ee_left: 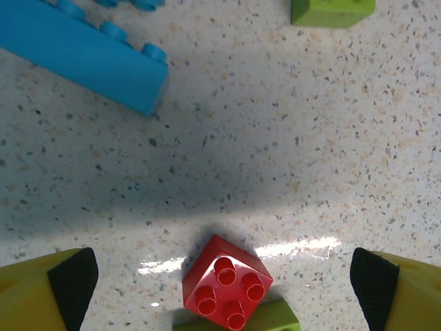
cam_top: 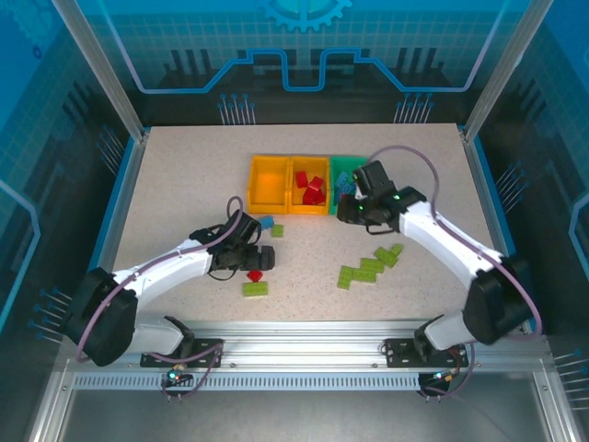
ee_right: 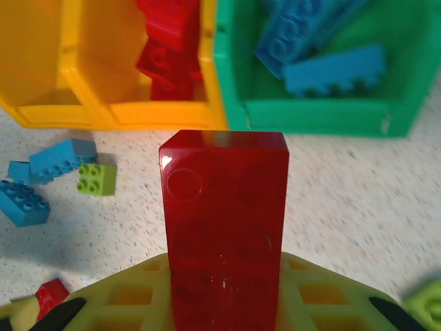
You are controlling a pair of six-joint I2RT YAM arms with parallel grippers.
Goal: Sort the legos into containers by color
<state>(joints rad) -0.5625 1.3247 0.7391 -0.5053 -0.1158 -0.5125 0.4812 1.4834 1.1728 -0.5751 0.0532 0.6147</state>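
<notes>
The right gripper [ee_right: 226,312] clamps a long red brick [ee_right: 224,207] at lower centre; the left gripper [ee_left: 222,279] stands wide open, empty, above a small red brick [ee_left: 227,293].

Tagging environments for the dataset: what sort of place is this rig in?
Most likely a lab or demo robot cell, not a home: an aluminium-extrusion frame, a printed blue gear-and-circuit backdrop, and a speckled tabletop with a metal mounting rail at its near edge.
</notes>
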